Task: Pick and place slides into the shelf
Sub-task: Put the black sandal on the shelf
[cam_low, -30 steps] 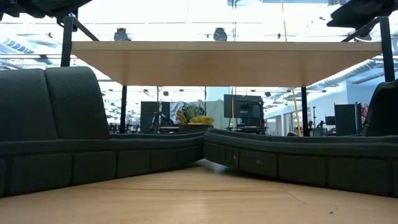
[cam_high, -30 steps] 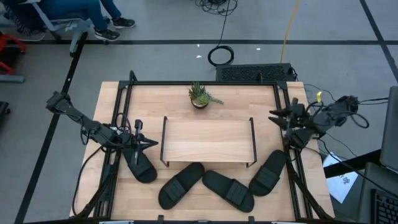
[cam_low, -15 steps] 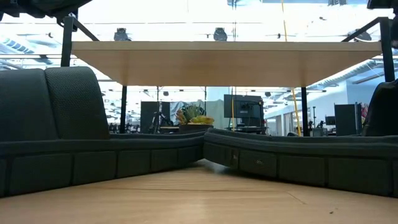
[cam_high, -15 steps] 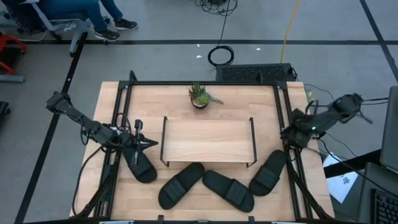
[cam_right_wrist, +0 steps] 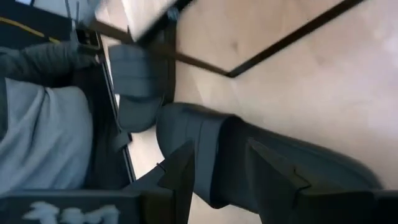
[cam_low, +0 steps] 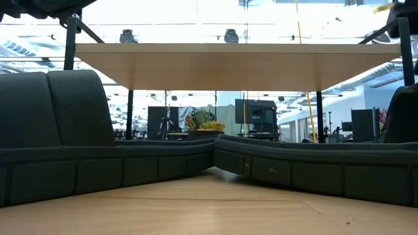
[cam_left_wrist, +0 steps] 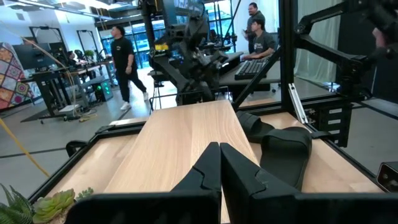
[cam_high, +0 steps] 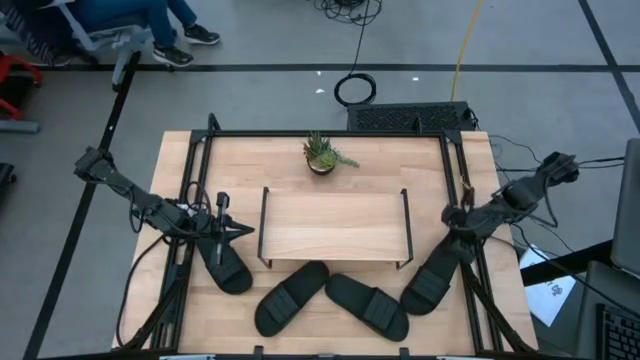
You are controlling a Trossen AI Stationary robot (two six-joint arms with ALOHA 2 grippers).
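Near edge of the worktop (cam_high: pixel 180 310): we see four black slides in a row in front of the shelf. Leftmost slide (cam_high: pixel 224 266) sits by the shelf's left end frame, the two middle slides (cam_high: pixel 291 297) and (cam_high: pixel 367 304) lie angled toward each other with their ends near touching, the rightmost slide (cam_high: pixel 432 277) leans out toward the worktop's right rail.

Right hand (cam_high: pixel 456 222) is just above the far end of the rightmost slide. In the right wrist view its fingers (cam_right_wrist: pixel 180 174) stand partly open with that slide's strap (cam_right_wrist: pixel 214 155) between them; we can't tell if they touch it, nothing gripped.

Left hand (cam_high: pixel 222 228) hangs over the far end of the leftmost slide, beside the shelf's left frame. Fingers (cam_left_wrist: pixel 208 168) pressed together, holding nothing.

Shelf (cam_high: pixel 335 225) stands mid-worktop, light wood top board bare, no slide on or under it.

Behind the shelf: a small potted plant (cam_high: pixel 321 153) near the far edge.

Beyond the worktop: a seated person (cam_high: pixel 110 20) at the far left corner of the floor.
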